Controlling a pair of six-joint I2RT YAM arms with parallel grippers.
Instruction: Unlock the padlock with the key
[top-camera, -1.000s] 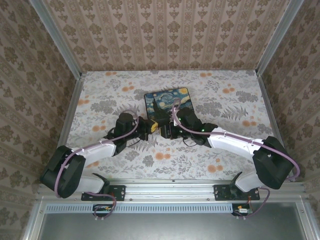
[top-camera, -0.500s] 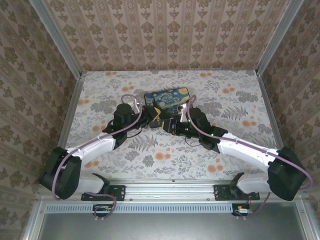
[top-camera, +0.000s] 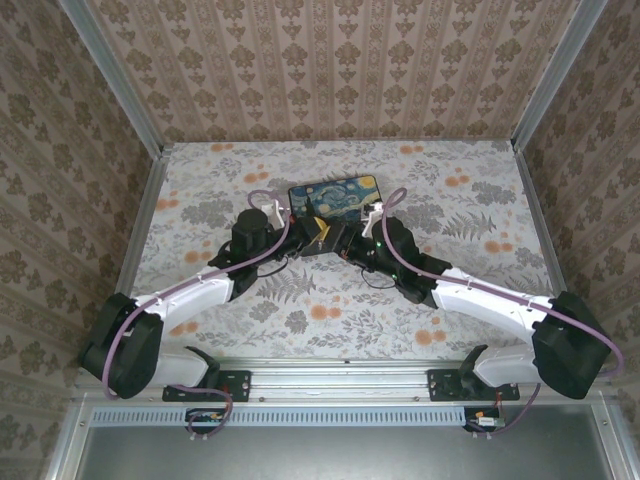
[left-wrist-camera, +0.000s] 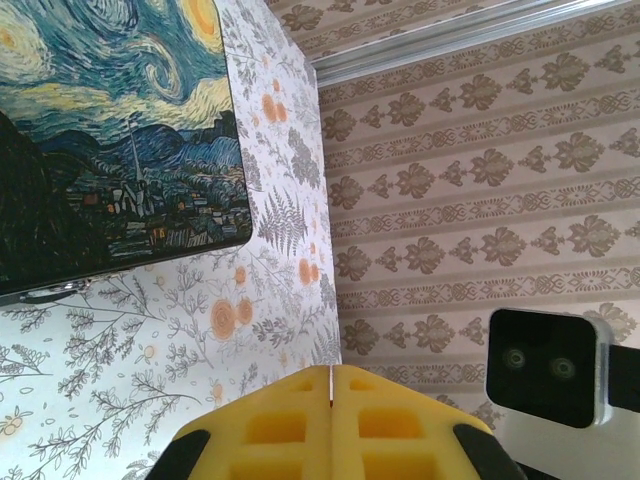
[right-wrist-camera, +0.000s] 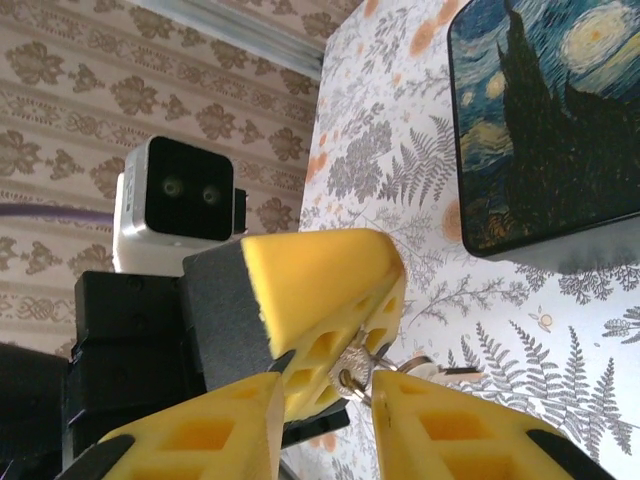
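- Centrally over the flowered surface (top-camera: 450, 200), the two arms meet tip to tip just in front of the box (top-camera: 335, 198) with the swirly blue-and-yellow painted lid.
- Left end effector (left-wrist-camera: 330, 374): its two yellow foam pads are pressed flat together, with only a thin seam between them.
- From the right wrist, a small metal piece that looks like the padlock (right-wrist-camera: 350, 378) pokes out at the lower tip of those closed pads. It is too small to be sure of its form.
- Just beside it, a thin ring and a slim metal strip that looks like the key (right-wrist-camera: 447, 375) stick out sideways above the surface. Whether the strip sits in the padlock I cannot tell.
- Right end effector (right-wrist-camera: 328, 385): its yellow fingers stand apart, one on each side of the padlock. The padlock lies close to one finger and clear of the other.
- The box lies flat on the surface, near both end effectors but apart from them.
- Each wrist view shows the other arm's camera (left-wrist-camera: 548, 365) against the patterned wall.
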